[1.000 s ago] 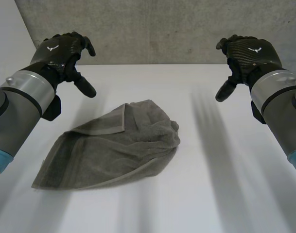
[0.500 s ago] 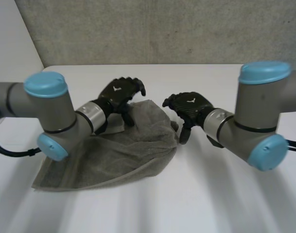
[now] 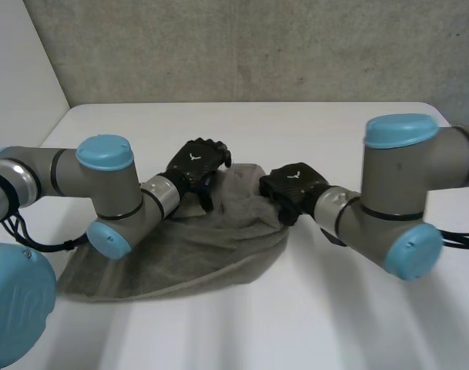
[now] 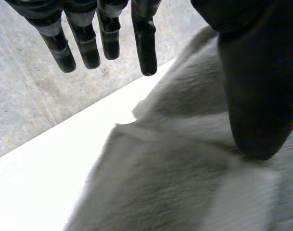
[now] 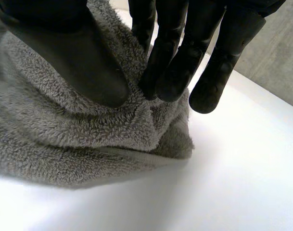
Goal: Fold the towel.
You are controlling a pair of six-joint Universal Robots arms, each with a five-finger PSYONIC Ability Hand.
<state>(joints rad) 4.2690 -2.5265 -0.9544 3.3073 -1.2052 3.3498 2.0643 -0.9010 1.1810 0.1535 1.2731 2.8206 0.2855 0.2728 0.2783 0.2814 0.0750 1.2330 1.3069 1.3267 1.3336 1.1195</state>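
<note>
Grey towel (image 3: 211, 243) bunched mid-desk (image 3: 334, 308), long axis from near left to far right. Left hand (image 3: 194, 163) over the far edge, fingers straight, thumb resting on cloth. Right hand (image 3: 294, 185) at the far-right end, seemingly pinching a ridge between thumb and fingers.

Towel (image 3: 211, 247) partly hidden behind left arm (image 3: 65, 173); it and right arm (image 3: 396, 177) cut off at head-view edges.

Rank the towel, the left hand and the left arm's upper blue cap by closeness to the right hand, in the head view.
1. The towel: the right hand pinches its right edge.
2. The left hand, across the towel's far part.
3. The upper blue cap, farther left on the left arm.
</note>
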